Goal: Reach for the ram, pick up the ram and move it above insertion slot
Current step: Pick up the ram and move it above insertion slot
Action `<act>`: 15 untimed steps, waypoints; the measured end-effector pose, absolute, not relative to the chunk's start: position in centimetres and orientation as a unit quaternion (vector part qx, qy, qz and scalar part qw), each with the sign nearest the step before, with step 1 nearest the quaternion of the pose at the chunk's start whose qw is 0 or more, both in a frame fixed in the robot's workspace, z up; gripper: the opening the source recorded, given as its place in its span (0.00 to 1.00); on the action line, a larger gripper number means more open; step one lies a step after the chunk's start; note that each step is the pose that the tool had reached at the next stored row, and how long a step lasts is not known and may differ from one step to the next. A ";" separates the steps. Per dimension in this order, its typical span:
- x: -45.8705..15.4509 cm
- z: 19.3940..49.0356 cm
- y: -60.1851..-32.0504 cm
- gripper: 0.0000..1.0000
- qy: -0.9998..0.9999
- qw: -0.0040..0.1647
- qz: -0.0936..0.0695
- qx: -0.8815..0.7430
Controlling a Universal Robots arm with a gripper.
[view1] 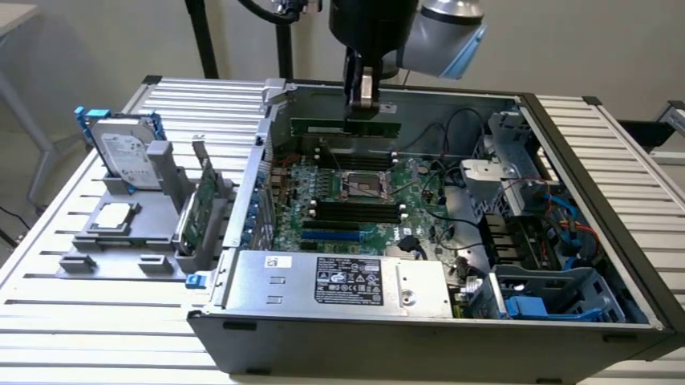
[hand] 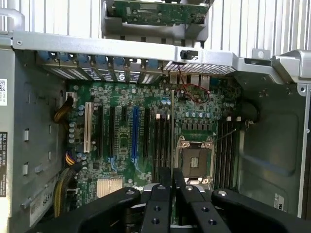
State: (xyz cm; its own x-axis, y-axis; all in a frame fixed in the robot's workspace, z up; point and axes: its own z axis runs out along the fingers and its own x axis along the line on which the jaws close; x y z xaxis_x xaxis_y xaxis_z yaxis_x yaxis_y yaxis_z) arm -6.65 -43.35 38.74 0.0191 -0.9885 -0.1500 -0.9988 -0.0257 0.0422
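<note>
The black end effector (view1: 362, 103) hangs over the far part of the open grey computer case (view1: 599, 265) and is closed on the ram (view1: 345, 127), a long, narrow green circuit-board stick that it holds level, edge down, by its upper edge. In the exterior view the stick is in the air above the green motherboard (view1: 354, 200), just behind the square metal processor socket (view1: 364, 184) and apart from the dark memory slots (view1: 348, 212) that lie nearer to the camera. In the wrist view the two black fingers (hand: 160, 204) stand close together with the stick seen edge-on between them, over the slots beside the socket (hand: 194, 160). On the ribbed metal counter (view1: 96, 321), at the exterior view's left of the case, a grey holder (view1: 139, 233) carries a silver hard drive (view1: 120, 148) standing upright and a wider green expansion card (view1: 204, 204).
</note>
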 end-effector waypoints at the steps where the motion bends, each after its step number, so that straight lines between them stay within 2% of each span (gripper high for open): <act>1: -6.5 38.7 -43.2 0.13 0.697 0.037 0.069 -0.713; 15: -5.0 38.1 -41.3 0.13 0.705 0.038 0.067 -0.705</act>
